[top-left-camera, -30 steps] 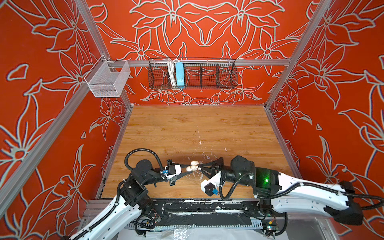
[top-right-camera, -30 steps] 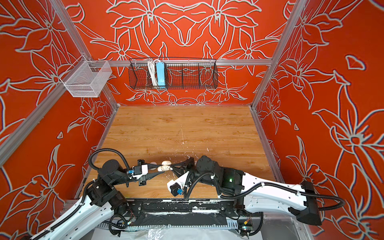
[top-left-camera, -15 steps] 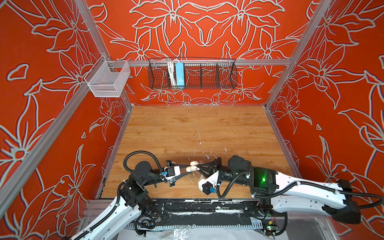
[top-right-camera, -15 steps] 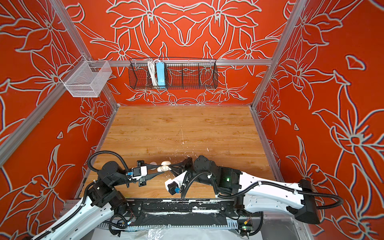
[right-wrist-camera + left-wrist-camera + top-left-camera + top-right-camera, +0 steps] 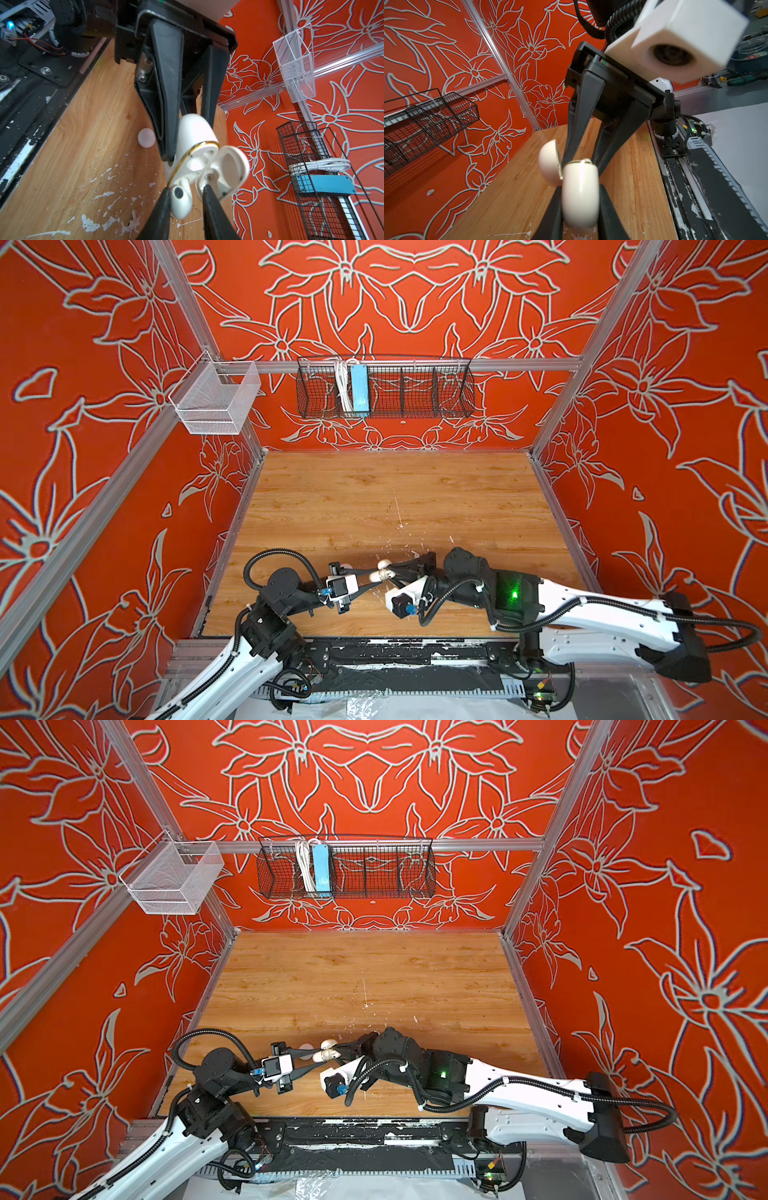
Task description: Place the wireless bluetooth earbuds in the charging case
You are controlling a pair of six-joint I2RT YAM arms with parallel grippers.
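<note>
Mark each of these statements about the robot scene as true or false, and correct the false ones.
1. The left gripper holds the charging case with its lid open. True.
2. Both earbuds are fully seated in the case. False: one earbud is at the case's opening, between the fingers of the right gripper. A second earbud lies on the table.
3. A white disc lies on the table. True.
4. The blue power strip lies on the table. False: it stands in the black wire basket on the back wall.
</note>
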